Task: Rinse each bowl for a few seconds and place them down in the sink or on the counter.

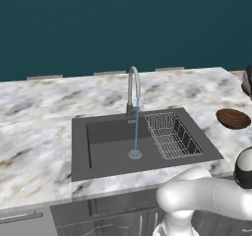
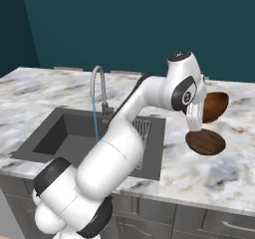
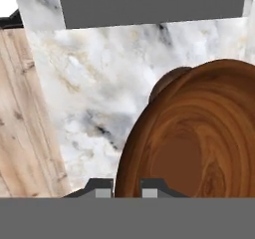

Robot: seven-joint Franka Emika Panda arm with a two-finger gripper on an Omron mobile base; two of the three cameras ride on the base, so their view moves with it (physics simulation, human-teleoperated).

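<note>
Sink (image 1: 98,146) taken as the landmark: dark grey basin sunk in the marble counter (image 1: 39,112).

Faucet (image 1: 133,90): curved silver neck at the sink's back edge. A thin blue stream of water (image 1: 136,127) falls straight from it to the round drain (image 1: 135,154).

Wire rack (image 1: 172,134): sits inside the sink, against its right wall. Nothing in it.

Bowl one, the lifted bowl (image 2: 215,106): reddish-brown wood grain, held in the air to the right of the sink, over the counter. It is tipped on edge, hollow side facing the hand. In the hand view the lifted bowl (image 3: 199,148) is close to the camera.

Gripper (image 3: 126,188): the two dark fingertips stand close together at the bowl's rim, one each side of it, clamped on the lifted bowl. From the right base view the gripper (image 2: 195,118) hangs below the white wrist beside that bowl.

Bowl two, the resting bowl (image 2: 205,142): lies flat on the counter right of the sink, just below the lifted bowl. In the left base view it is the brown oval (image 1: 233,118) beyond the sink's right rim. Whether the two bowls touch, cannot tell.

Wooden floor (image 3: 25,118): pale planks beyond the counter edge, hand view.

Writing, brands, labels: none legible on any object.
</note>
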